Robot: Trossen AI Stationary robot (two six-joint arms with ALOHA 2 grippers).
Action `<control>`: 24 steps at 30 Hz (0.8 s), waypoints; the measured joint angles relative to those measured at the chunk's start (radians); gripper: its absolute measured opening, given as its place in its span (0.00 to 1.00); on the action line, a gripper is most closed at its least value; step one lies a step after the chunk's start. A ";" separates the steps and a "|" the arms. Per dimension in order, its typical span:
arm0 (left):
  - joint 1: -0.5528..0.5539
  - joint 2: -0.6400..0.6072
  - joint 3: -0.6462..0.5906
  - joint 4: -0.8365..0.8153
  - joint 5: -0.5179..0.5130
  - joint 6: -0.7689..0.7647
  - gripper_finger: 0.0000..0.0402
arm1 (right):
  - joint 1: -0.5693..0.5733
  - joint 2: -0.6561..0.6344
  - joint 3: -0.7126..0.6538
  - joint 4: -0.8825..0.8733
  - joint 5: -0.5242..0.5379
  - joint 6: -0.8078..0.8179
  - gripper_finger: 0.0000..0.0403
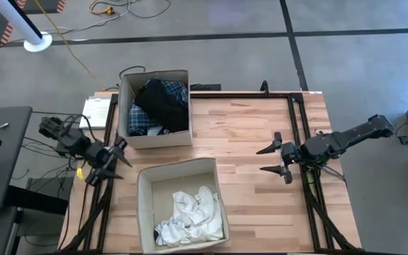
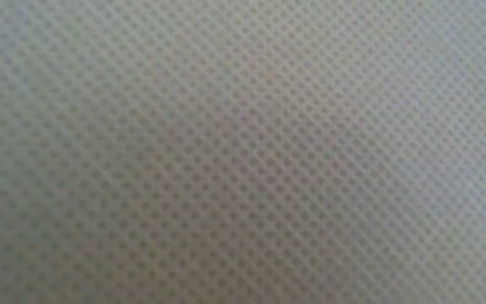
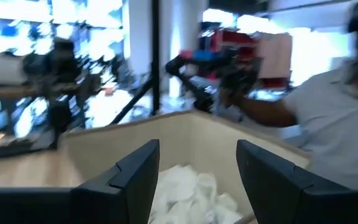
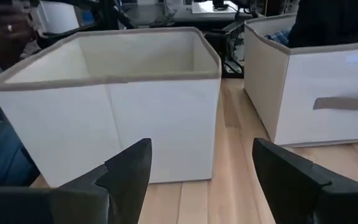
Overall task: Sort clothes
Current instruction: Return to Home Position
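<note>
White clothes (image 1: 190, 216) lie bunched in the near cream box (image 1: 142, 212), and they also show in the left wrist view as white clothes (image 3: 191, 193). Black and blue plaid clothes (image 1: 158, 106) fill the far cream box (image 1: 125, 106). My left gripper (image 1: 123, 154) stands open at the table's left edge, between the two boxes, and points toward the near box. My right gripper (image 1: 261, 160) stands open over the table's right half and faces the near box's wall (image 4: 110, 124). Neither gripper has anything between its fingers.
Bare wooden tabletop (image 1: 253, 127) lies between the boxes and my right gripper. A person in a grey shirt (image 3: 328, 124) shows beyond the near box. A close woven surface (image 2: 243, 152) fills the whole low view. A black frame (image 1: 296, 106) runs along the table's right side.
</note>
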State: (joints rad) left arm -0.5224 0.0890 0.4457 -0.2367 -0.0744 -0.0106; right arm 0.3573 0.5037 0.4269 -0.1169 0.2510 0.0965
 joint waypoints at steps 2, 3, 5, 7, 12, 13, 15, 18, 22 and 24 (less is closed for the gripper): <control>0.000 0.000 -0.051 0.085 0.054 0.019 0.52 | 0.000 -0.016 -0.050 0.047 0.000 0.000 0.72; 0.000 0.000 -0.077 0.131 0.077 0.028 0.52 | 0.000 -0.022 -0.073 0.068 0.000 0.001 0.72; 0.000 0.000 -0.122 0.206 0.132 0.048 0.52 | 0.000 -0.035 -0.116 0.117 0.000 0.000 0.72; 0.000 0.000 -0.158 0.274 0.187 0.055 0.52 | 0.000 -0.048 -0.156 0.157 -0.006 0.000 0.72; 0.000 0.000 -0.222 0.357 0.285 0.053 0.52 | 0.000 -0.083 -0.245 0.257 -0.044 0.000 0.72; 0.000 0.000 -0.237 0.374 0.293 0.051 0.52 | 0.000 -0.092 -0.263 0.278 -0.052 0.000 0.72; 0.000 0.000 -0.259 0.383 0.301 0.045 0.52 | 0.000 -0.112 -0.287 0.294 -0.074 0.000 0.72; 0.000 0.000 -0.296 0.384 0.303 0.036 0.51 | 0.000 -0.152 -0.324 0.292 -0.078 0.000 0.72; 0.000 0.000 -0.344 0.399 0.303 0.037 0.49 | -0.010 -0.230 -0.379 0.284 -0.081 0.001 0.72; 0.000 -0.001 -0.375 0.435 0.310 0.040 0.47 | -0.024 -0.279 -0.412 0.285 -0.081 0.001 0.72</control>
State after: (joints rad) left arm -0.5224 0.0884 0.0702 0.1987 0.2355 0.0298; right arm 0.3335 0.2242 0.0144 0.1676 0.1696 0.0975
